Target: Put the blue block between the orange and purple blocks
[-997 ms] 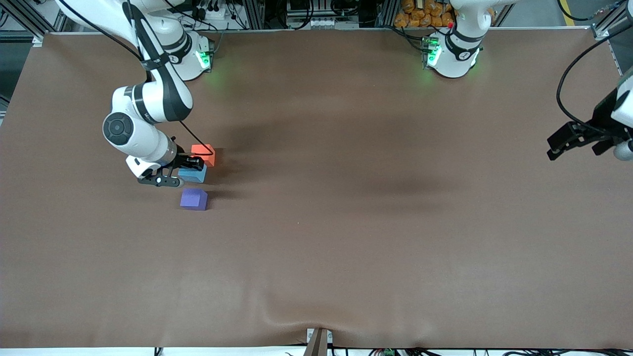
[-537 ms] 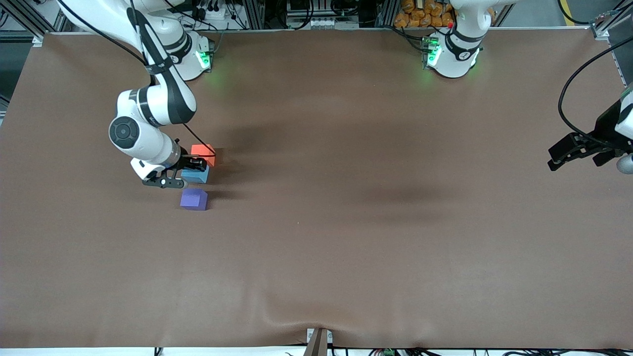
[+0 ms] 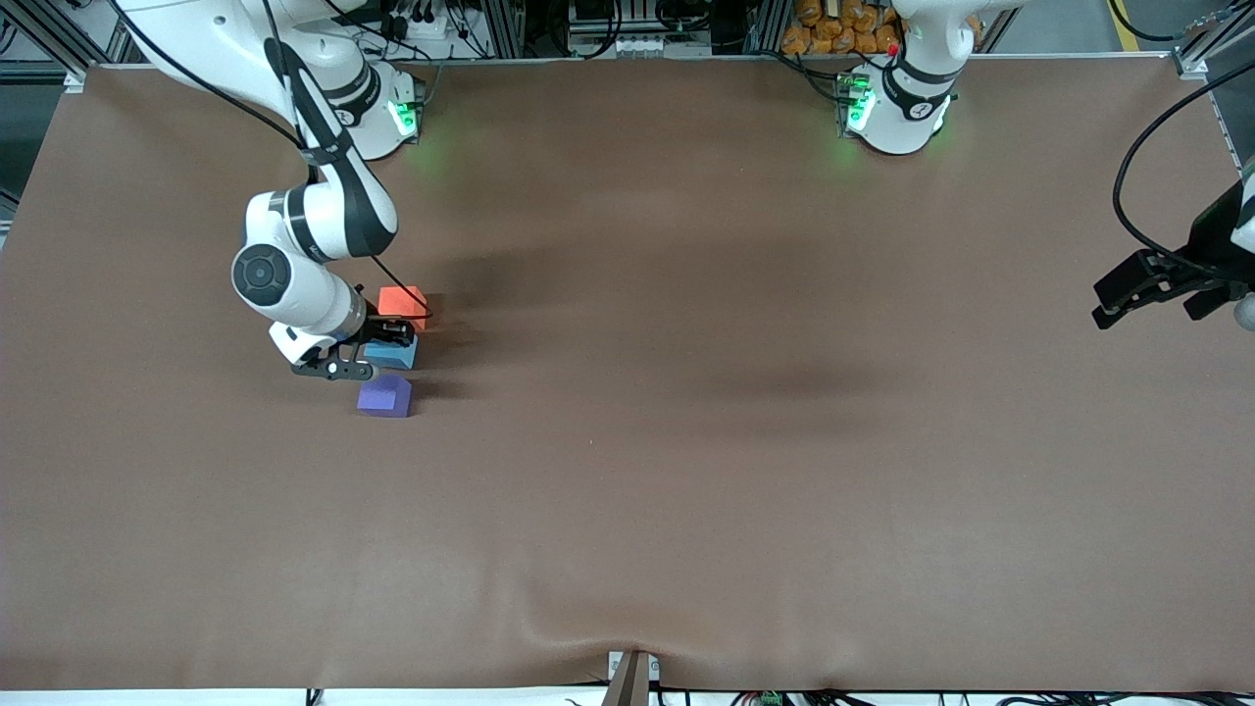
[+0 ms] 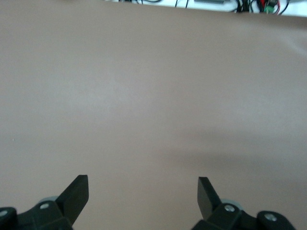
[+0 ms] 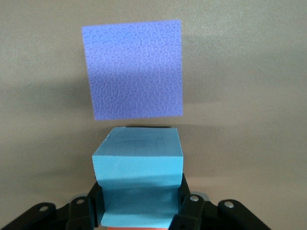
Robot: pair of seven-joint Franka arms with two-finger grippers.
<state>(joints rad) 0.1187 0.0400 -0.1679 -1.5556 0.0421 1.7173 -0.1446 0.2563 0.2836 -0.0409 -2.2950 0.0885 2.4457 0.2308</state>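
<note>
1. The right gripper (image 3: 377, 345) pinches the blue block (image 3: 395, 352) between its fingers (image 5: 189, 211), low between the orange block (image 3: 403, 303) and the purple block (image 3: 384, 395); whether the blue block touches the surface (image 3: 686, 441) cannot be told.
2. In the right wrist view the blue block (image 5: 139, 179) sits clamped in the gripper (image 5: 139, 215), with the purple block (image 5: 133, 69) just ahead of it and a narrow gap between the two.
3. Compared with a second ago, the right arm's elbow has swung toward the blocks and the gripper with the blue block has come down slightly toward the surface.
4. The orange and purple blocks lie where they were, the orange one farther from the front camera, the purple one nearer.
5. The left gripper (image 3: 1147, 294) hangs with its fingers (image 4: 76, 194) spread wide over the bare surface at the left arm's end; it has drifted a little toward that edge of the view since a second ago.
</note>
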